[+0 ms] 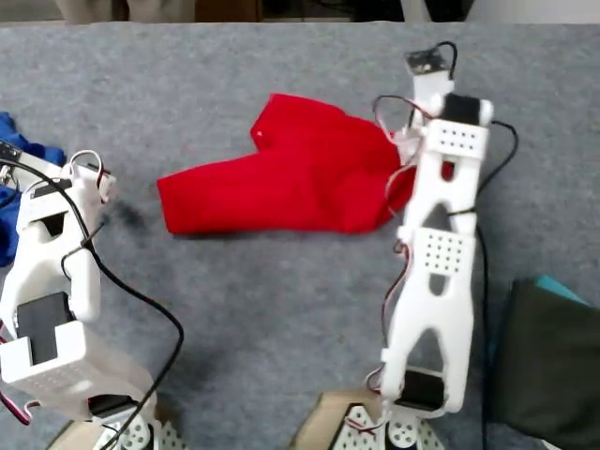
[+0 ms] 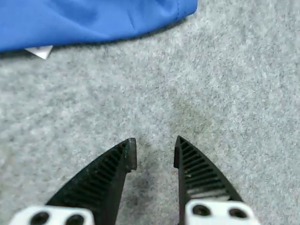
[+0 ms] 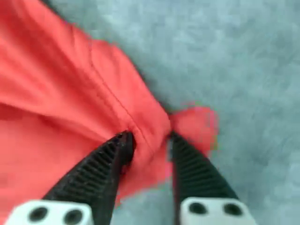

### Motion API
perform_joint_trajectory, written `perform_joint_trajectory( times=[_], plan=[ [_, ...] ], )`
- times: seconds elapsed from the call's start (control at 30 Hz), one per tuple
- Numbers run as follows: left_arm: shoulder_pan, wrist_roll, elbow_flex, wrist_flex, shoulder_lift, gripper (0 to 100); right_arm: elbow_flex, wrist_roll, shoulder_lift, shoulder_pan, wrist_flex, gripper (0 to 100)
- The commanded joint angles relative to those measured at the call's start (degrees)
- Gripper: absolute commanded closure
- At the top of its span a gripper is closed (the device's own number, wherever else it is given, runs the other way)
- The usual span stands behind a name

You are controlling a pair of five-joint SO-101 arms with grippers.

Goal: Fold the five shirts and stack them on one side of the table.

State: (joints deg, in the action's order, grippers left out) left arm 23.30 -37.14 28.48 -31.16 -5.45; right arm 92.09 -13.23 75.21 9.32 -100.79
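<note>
The blue shirt (image 1: 11, 155) runs off the high view's left edge; the right arm (image 1: 441, 234) covers the right end of the red shirt (image 1: 281, 183); the right edge cuts a dark folded pile (image 1: 553, 366).

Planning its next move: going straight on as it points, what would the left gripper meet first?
Probably the grey table cover just beyond the left gripper; the blue shirt lies farther on, though depth is unclear.

Tabletop (image 1: 281, 319): centre shirt (image 1: 291, 183), right claw (image 3: 149, 140) at its right end, a fold between the jaws; edge shirt (image 1: 23, 150) at far left, left claw (image 2: 154, 152) near it; folded pile (image 1: 553, 366) at front right edge.
</note>
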Motion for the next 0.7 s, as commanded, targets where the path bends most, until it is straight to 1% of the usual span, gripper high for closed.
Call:
perform_joint_trajectory(
  times=[0.0, 0.03, 0.1, 0.17, 0.23, 0.37, 0.53, 0.6, 0.67],
  plan=[
    [-0.79, -0.44, -2.64, -0.26, 0.22, 85, -1.36, -0.97, -11.21, 3.12, -1.67, 81.7],
    [-0.79, -0.44, -2.64, -0.26, 0.22, 85, -2.59, -1.05, -13.67, 2.86, -1.67, 81.7],
    [-0.79, -0.44, -2.64, -0.18, 0.22, 85, -4.62, -1.05, -18.51, 0.04, -1.58, 81.6],
    [-1.05, -0.44, -2.64, -0.18, 0.22, 85, -6.46, -1.05, -22.29, -4.0, -0.53, 81.5],
    [-1.23, -0.44, -2.64, -0.18, 0.22, 85, -8.13, -1.05, -24.13, -7.96, 2.9, 81.6],
    [-1.23, -0.44, -2.64, -0.18, 0.22, 85, -11.3, -0.79, -23.34, -14.29, 15.74, 81.6],
    [-1.23, -0.44, -2.64, -0.18, 0.22, 85, -19.56, -1.05, -15.87, -21.32, 35.52, 81.7],
    [-1.23, -0.44, -2.64, -0.18, 0.22, 85, -22.2, -1.32, -11.74, -22.99, 41.32, 81.7],
    [-1.23, -0.44, -2.64, -0.18, 0.22, 85, -23.25, -4.31, -7.78, -23.78, 44.31, 81.7]
  ],
)
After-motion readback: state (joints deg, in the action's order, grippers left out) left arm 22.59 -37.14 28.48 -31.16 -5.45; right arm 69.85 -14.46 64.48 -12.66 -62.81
